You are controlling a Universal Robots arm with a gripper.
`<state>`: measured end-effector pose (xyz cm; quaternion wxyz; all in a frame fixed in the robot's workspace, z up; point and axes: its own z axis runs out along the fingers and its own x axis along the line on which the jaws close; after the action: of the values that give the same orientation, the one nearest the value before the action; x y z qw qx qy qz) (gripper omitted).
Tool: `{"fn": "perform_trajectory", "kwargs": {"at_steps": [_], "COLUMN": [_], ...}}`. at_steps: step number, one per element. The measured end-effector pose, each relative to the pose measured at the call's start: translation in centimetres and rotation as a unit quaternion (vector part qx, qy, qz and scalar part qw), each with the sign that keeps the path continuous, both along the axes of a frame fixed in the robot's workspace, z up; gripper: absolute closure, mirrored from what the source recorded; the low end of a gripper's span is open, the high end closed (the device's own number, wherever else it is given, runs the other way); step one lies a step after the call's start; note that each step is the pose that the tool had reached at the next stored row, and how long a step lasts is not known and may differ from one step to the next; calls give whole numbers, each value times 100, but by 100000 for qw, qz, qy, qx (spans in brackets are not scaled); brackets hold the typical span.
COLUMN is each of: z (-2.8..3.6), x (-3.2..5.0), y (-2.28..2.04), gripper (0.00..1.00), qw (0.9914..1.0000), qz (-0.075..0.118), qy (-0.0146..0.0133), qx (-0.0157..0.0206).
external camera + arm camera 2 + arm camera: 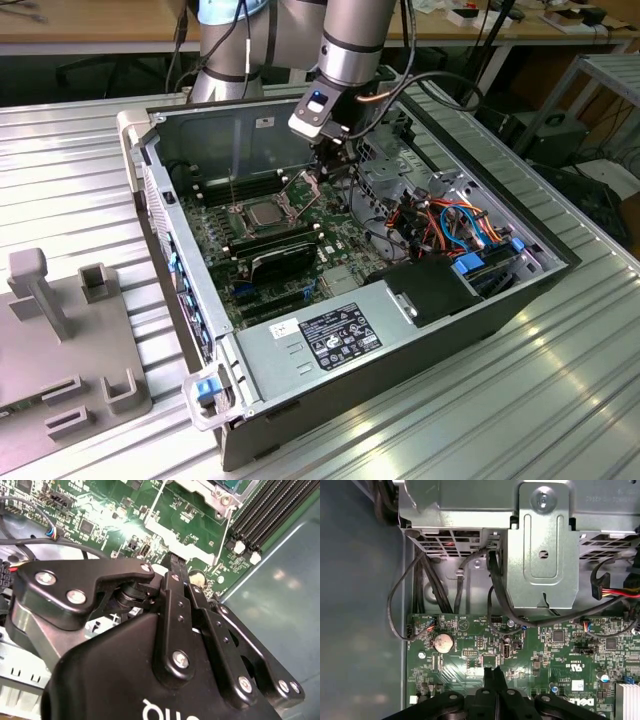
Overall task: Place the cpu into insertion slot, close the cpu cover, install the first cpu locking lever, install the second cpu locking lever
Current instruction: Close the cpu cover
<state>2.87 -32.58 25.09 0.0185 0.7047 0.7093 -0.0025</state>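
The gripper [493,671], its fingers pressed together, hangs low over the motherboard [547,647] near its edge, beside the cpu [262,212].

Bench in a lab room, bright even light.
Work surface is a ribbed aluminium table [560,400], grooves running lengthwise, soft pale glare on the ridges, shadows weak. On it, toward the exterior view's left, a grey plastic fixture [60,340] with upright posts and low blocks. Behind the table, a long wooden desk [90,20] spans the far edge, with loose cables and small white items toward the exterior view's right. A dark chair base [95,70] shows under the desk. At the exterior view's right, a grey metal rack [610,75] with a dark box [545,135] below it, cables trailing in shadow.
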Motion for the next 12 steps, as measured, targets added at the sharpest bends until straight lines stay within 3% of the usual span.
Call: {"fn": "perform_trajectory", "kwargs": {"at_steps": [7,12], "z": [-1,-1], "x": [-38,-86], "y": [0,1], "gripper": [89,89], "qw": [99999,99999], "qz": [6,5], "qy": [412,493], "qx": [14,15]}}
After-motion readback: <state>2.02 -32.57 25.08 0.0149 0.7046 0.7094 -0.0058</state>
